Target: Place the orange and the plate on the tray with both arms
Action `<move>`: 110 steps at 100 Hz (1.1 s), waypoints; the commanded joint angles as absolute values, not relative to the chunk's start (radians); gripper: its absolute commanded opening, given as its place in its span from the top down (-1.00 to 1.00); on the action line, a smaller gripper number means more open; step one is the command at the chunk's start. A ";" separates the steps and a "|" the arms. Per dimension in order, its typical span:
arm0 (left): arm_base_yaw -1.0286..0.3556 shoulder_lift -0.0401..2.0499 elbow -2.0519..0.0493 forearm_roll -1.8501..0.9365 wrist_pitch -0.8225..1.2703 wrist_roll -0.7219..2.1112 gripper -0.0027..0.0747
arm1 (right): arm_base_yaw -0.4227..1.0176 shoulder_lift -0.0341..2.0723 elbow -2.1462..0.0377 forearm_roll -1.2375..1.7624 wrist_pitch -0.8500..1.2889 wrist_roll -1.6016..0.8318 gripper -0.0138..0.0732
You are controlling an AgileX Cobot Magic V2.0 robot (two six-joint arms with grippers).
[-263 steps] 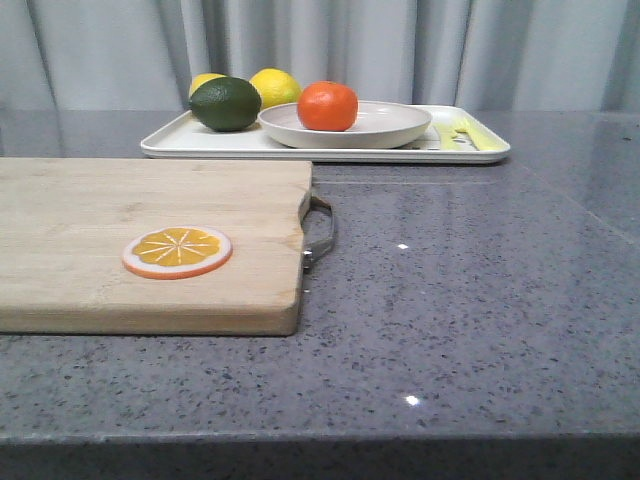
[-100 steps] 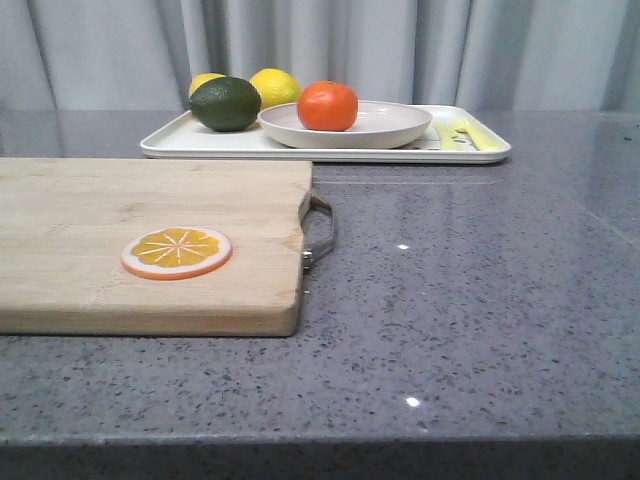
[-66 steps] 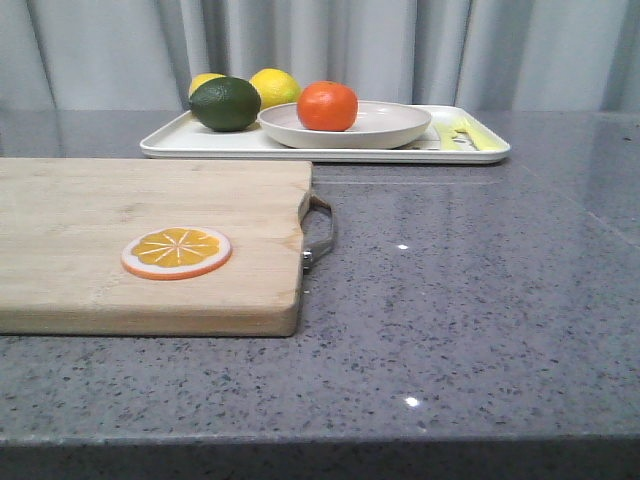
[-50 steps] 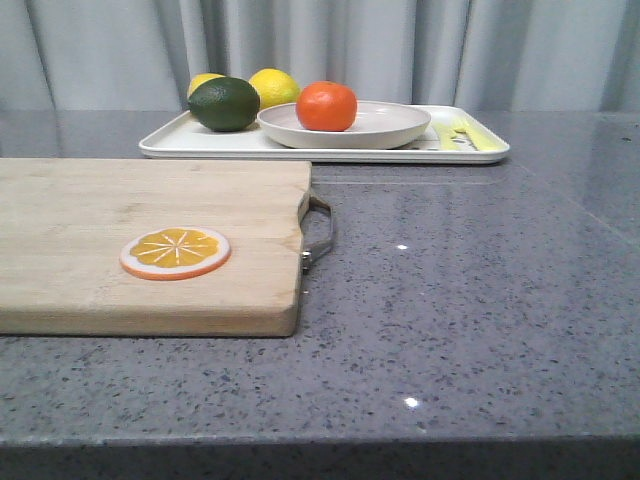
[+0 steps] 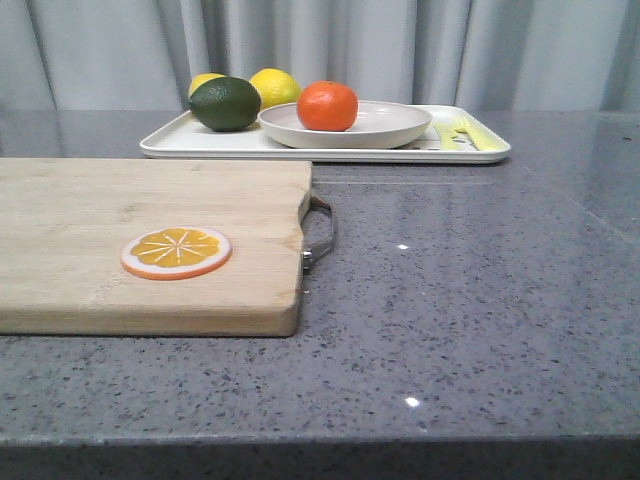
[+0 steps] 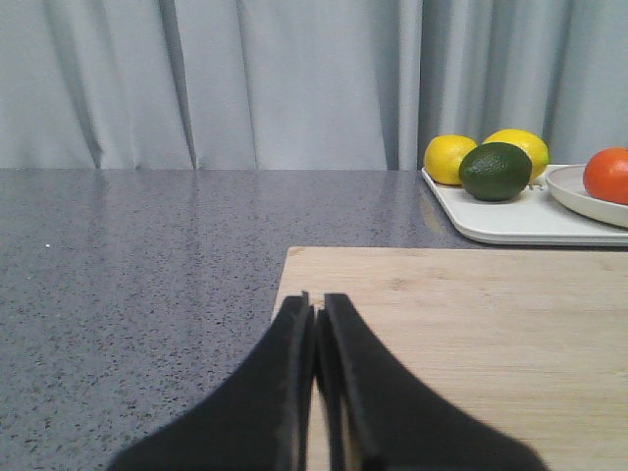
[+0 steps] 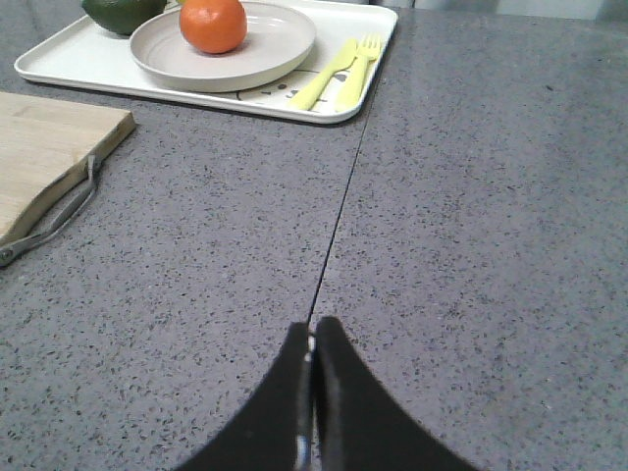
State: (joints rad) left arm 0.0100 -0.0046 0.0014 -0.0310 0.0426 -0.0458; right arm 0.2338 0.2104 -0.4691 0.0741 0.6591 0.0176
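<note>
The orange (image 5: 327, 106) rests inside the off-white plate (image 5: 390, 128), and the plate stands on the white tray (image 5: 180, 142) at the back of the table. The right wrist view shows the orange (image 7: 213, 25), the plate (image 7: 275, 44) and the tray (image 7: 69, 61) far ahead. At the edge of the left wrist view I see the orange (image 6: 610, 175) and the tray (image 6: 500, 221). My left gripper (image 6: 316, 306) is shut and empty, low over the wooden cutting board (image 6: 471, 334). My right gripper (image 7: 313, 329) is shut and empty over the bare grey counter. Neither gripper appears in the front view.
On the tray also lie a dark green avocado-like fruit (image 5: 225, 104), two yellow lemons (image 5: 274, 86), and a yellow-green fork and knife (image 7: 343, 74). The cutting board (image 5: 150, 240) with a metal handle (image 5: 320, 232) carries a flat orange slice (image 5: 176, 251). Grey curtains hang behind.
None of the objects has moved; the front view only shook slightly half a second ago and is back as before.
</note>
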 commanded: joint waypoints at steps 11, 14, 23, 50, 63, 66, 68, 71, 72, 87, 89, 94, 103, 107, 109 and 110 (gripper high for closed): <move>0.011 -0.038 0.009 -0.042 -0.028 -0.054 0.98 | 0.231 0.222 -0.491 0.066 0.581 0.016 0.83; 0.011 -0.038 0.009 -0.042 -0.028 -0.054 0.98 | 0.231 0.222 -0.491 0.066 0.581 0.016 0.83; 0.011 -0.038 0.009 -0.042 -0.028 -0.054 0.98 | 0.231 0.222 -0.491 0.066 0.581 0.016 0.83; 0.011 -0.038 0.009 -0.042 -0.028 -0.054 0.98 | 0.231 0.223 -0.487 0.056 0.571 0.016 0.83; 0.011 -0.038 0.009 -0.042 -0.028 -0.054 0.98 | 0.229 0.222 -0.418 0.036 0.444 0.016 0.83; 0.011 -0.038 0.009 -0.042 -0.028 -0.054 0.98 | 0.227 0.222 -0.393 0.025 0.369 0.016 0.83; 0.011 -0.038 0.009 -0.042 -0.028 -0.054 0.98 | 0.226 0.221 -0.372 0.015 0.336 0.016 0.83; 0.011 -0.038 0.009 -0.042 -0.028 -0.054 0.98 | 0.221 0.221 -0.343 0.000 0.250 0.016 0.83; 0.011 -0.038 0.009 -0.042 -0.028 -0.054 0.98 | 0.218 0.221 -0.329 0.000 0.233 0.016 0.83; 0.011 -0.038 0.009 -0.042 -0.028 -0.054 0.98 | 0.161 0.221 -0.187 -0.026 -0.094 0.016 0.83; 0.011 -0.038 0.009 -0.042 -0.028 -0.054 0.98 | 0.148 0.221 -0.169 -0.026 -0.117 0.016 0.83; 0.011 -0.038 0.009 -0.042 -0.028 -0.054 0.98 | 0.120 0.215 -0.129 -0.026 -0.198 0.016 0.83; 0.011 -0.038 0.009 -0.042 -0.028 -0.054 0.98 | 0.084 0.172 -0.059 -0.026 -0.253 0.016 0.83; 0.011 -0.038 0.009 -0.042 -0.028 -0.054 0.98 | 0.078 0.139 -0.032 -0.026 -0.250 0.016 0.83; 0.011 -0.038 0.009 -0.042 -0.028 -0.054 0.98 | 0.078 0.121 -0.019 -0.026 -0.245 0.016 0.83; 0.011 -0.038 0.009 -0.042 -0.028 -0.054 0.98 | 0.078 0.115 -0.015 -0.026 -0.242 0.016 0.83</move>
